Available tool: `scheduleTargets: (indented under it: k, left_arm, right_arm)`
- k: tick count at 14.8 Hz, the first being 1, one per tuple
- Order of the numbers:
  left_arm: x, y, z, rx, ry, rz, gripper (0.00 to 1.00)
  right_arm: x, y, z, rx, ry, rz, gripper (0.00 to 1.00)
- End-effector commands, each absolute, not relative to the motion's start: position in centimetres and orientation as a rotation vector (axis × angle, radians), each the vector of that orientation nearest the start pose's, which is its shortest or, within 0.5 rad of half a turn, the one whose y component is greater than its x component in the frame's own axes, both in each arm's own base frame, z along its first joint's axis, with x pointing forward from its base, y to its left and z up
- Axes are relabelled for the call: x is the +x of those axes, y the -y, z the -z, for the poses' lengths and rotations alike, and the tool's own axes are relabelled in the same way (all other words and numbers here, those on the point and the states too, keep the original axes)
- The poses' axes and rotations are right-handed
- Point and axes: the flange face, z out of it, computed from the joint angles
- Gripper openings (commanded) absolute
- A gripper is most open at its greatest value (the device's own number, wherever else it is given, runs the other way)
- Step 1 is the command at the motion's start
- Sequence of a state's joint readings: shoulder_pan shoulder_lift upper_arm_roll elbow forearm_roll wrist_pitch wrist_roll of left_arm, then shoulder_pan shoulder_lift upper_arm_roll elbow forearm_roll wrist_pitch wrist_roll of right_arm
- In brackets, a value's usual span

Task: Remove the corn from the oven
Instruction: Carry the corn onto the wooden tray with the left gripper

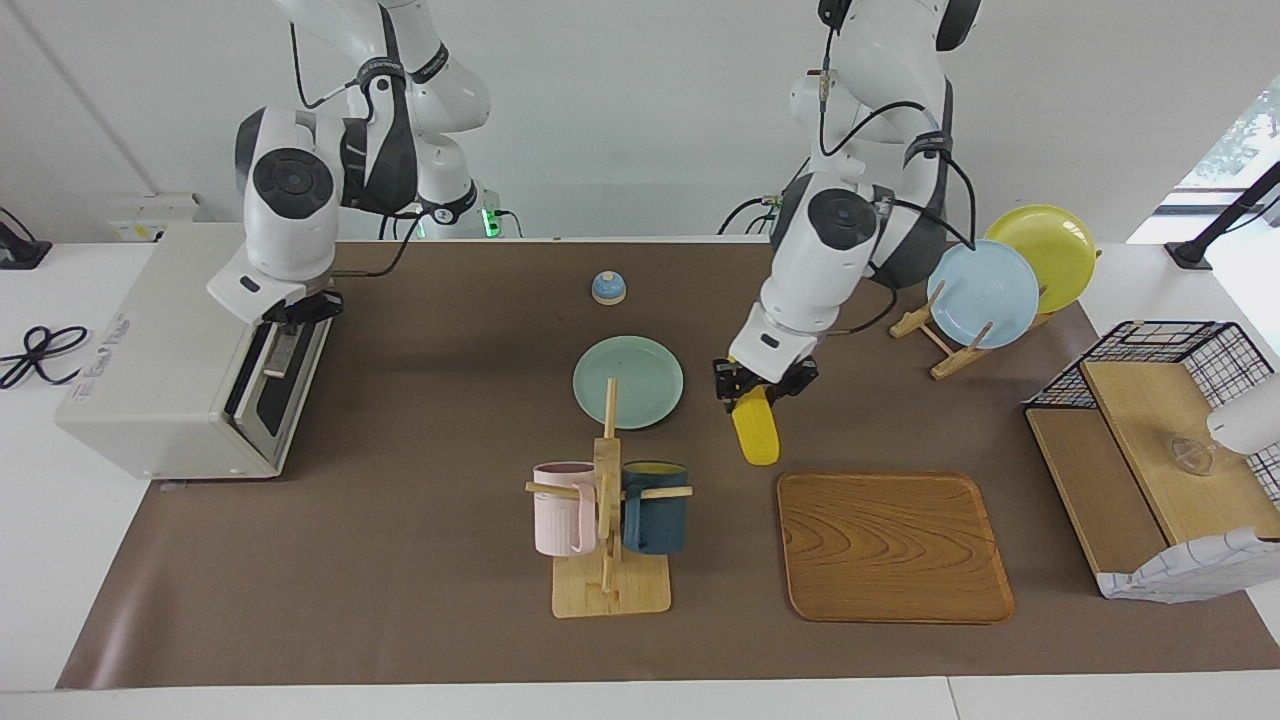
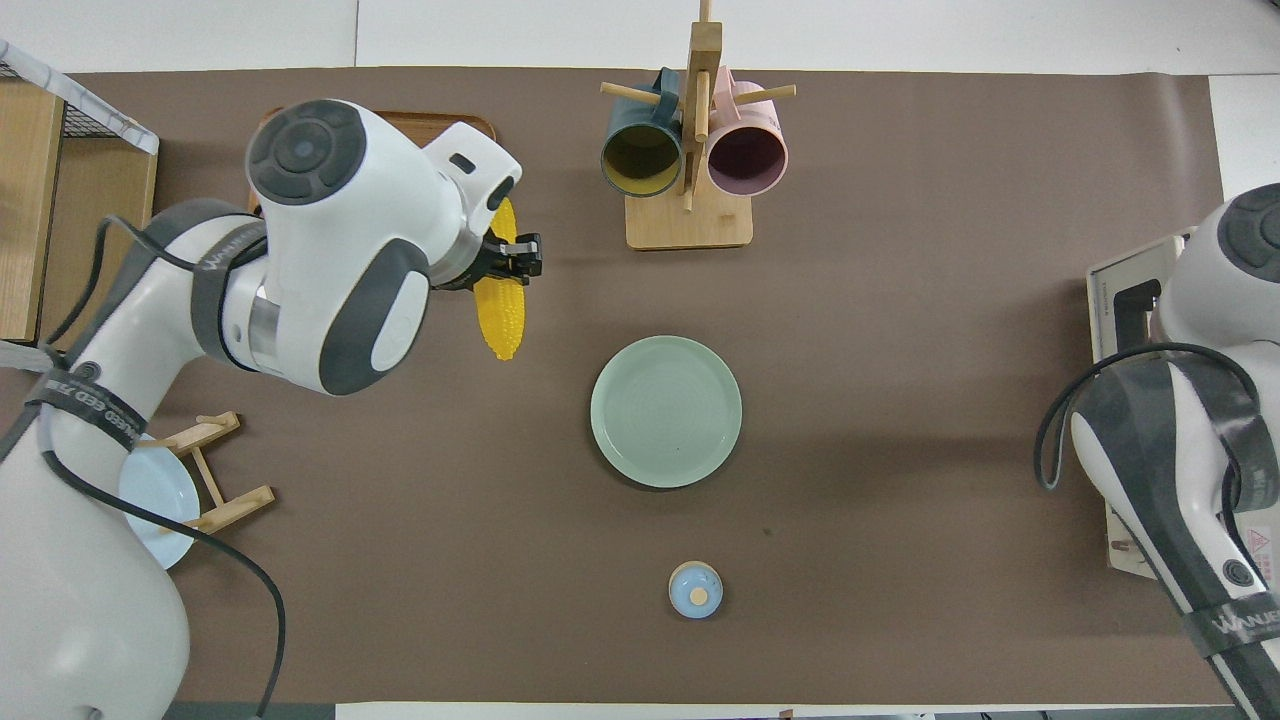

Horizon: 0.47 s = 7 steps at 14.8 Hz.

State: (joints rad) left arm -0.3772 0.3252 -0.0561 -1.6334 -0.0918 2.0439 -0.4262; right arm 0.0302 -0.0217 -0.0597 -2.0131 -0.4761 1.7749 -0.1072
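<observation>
Left gripper (image 1: 762,387): mine, up in the air, clamped around the middle of the corn; the jaws pinch the cob.
Corn (image 1: 755,432): hangs from my left gripper, long axis about level, crosswise to the fingers; clear of the oven, clear of the plate. In the overhead view the corn (image 2: 499,300) shows past my wrist, over bare mat.
Below my left gripper: brown mat, between the green plate (image 1: 628,381) and the wooden tray (image 1: 893,546). The tray lies close beside the cob; the plate is toward my right arm's end.
Right gripper (image 1: 297,312): mine, closed tight, at the top edge of the oven door; I cannot tell whether it grips the handle.
Oven (image 1: 165,349): under and beside my right gripper, at that arm's end of the table; its door (image 1: 282,377) stands nearly shut, a little tilted.
Mug stand (image 1: 609,520): off to the side of my left gripper, pink and dark blue mugs hung on it.
Small blue bell (image 1: 608,287): well off from both grippers, toward my bases.
Plate rack (image 1: 985,293): close beside my left forearm, holding a blue and a yellow plate.
</observation>
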Motion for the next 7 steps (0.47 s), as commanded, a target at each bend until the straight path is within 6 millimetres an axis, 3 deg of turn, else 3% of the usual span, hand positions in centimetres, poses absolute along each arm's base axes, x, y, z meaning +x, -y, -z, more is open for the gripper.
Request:
scheduleTargets:
  k: [1, 2, 4, 7]
  left_arm:
    - [63.8, 23.7, -44.4, -3.265, 0.071, 0.081, 0.0]
    - [64.8, 22.2, -44.6, -3.267, 0.076, 0.098, 0.0]
    - [66.7, 20.3, -44.0, -3.242, 0.062, 0.093, 0.0]
    - [70.9, 19.7, -42.0, -3.234, 0.08, 0.136, 0.0]
  right_arm:
    - [52.2, 6.2, -45.0, -3.517, 0.41, -0.473, 0.0]
    - [52.4, 6.1, -45.9, -3.496, 0.375, -0.464, 0.0]
    - [52.8, 5.4, -49.8, -3.446, 0.278, -0.459, 0.0]
    - [52.8, 4.2, -57.8, -3.31, 0.188, -0.383, 0.0]
